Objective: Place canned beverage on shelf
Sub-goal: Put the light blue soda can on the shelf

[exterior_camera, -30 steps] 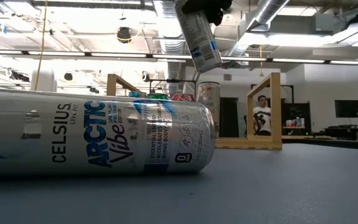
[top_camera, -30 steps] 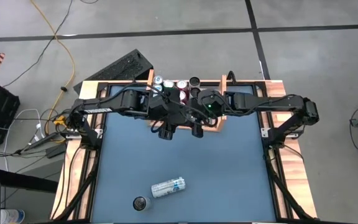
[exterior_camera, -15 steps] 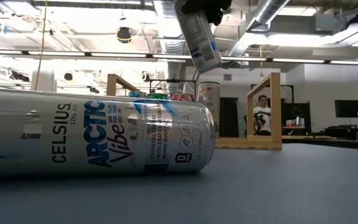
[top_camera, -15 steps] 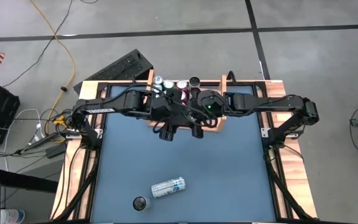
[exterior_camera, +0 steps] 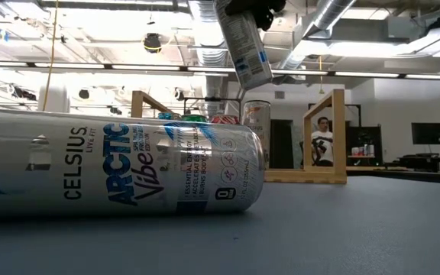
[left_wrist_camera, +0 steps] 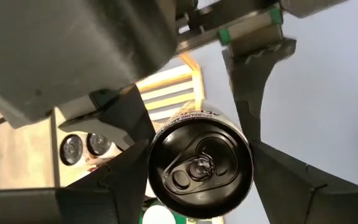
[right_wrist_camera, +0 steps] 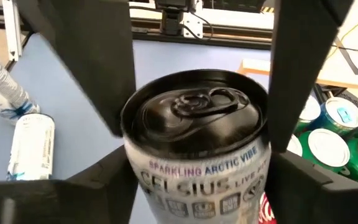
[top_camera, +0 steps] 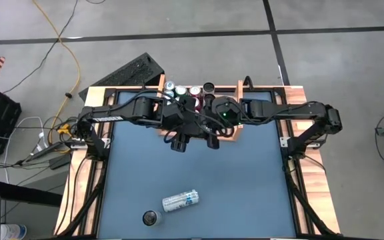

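Observation:
A silver-and-blue beverage can (exterior_camera: 244, 46) hangs tilted high above the table, in front of the wooden shelf (exterior_camera: 323, 137) at the far edge. Both grippers meet at it. My left gripper (left_wrist_camera: 201, 160) is shut on it, and its black lid (left_wrist_camera: 199, 168) faces the wrist camera. My right gripper (right_wrist_camera: 197, 180) is open, with its fingers standing close on either side of the can's upper part (right_wrist_camera: 197, 155). Several cans (top_camera: 182, 90) stand upright in the shelf. In the high view the grippers (top_camera: 179, 137) (top_camera: 211, 137) hide the can. My left gripper pinches the can's wall just under the top rim (left_wrist_camera: 155, 155) between its two fingers (left_wrist_camera: 120, 171), on opposite sides. It comes slanting down from the table's left. The can hangs clear of the table, lid end up and tilted.
A Celsius can (top_camera: 180, 200) lies on its side near the table's front edge, filling the low view's left (exterior_camera: 121, 172). A dark-topped can (top_camera: 151, 217) stands beside it. The blue table top (top_camera: 245, 180) between them and the shelf is bare.

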